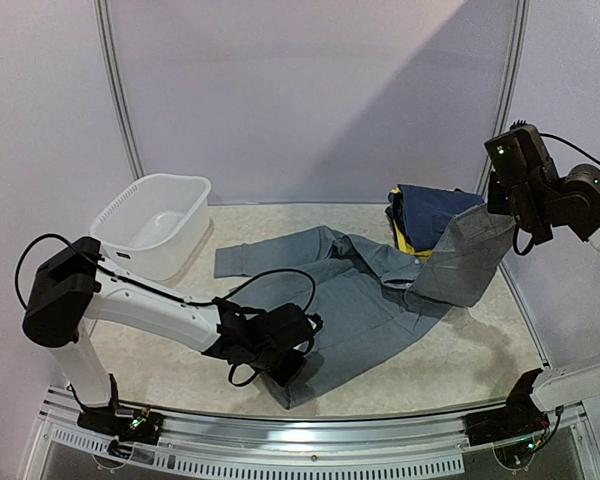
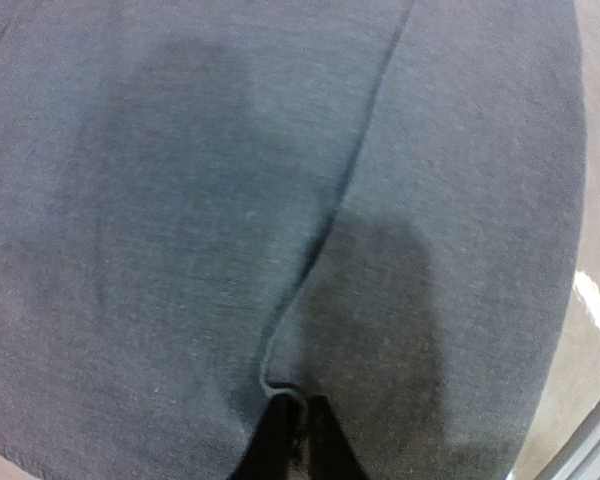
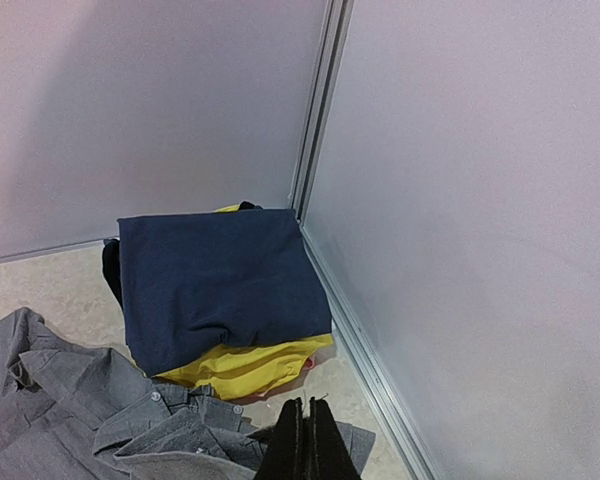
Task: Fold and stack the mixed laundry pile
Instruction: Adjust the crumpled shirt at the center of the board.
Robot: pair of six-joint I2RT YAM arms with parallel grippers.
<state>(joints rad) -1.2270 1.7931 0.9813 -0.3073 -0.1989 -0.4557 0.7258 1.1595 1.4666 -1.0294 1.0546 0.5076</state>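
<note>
The grey shirt lies spread across the desk. The left pincer is pinched onto its near hem; the right pincer (raised near the folded navy garment on yellow clothes) grips a lifted end.

White basin — upright, mouth up — sits far left on the beige table.

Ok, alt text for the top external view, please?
A grey garment lies spread across the table, its right corner lifted by the right gripper while the left gripper sits low on its near hem. Folded navy and yellow clothes are stacked behind; a white basin stands far left.
</note>
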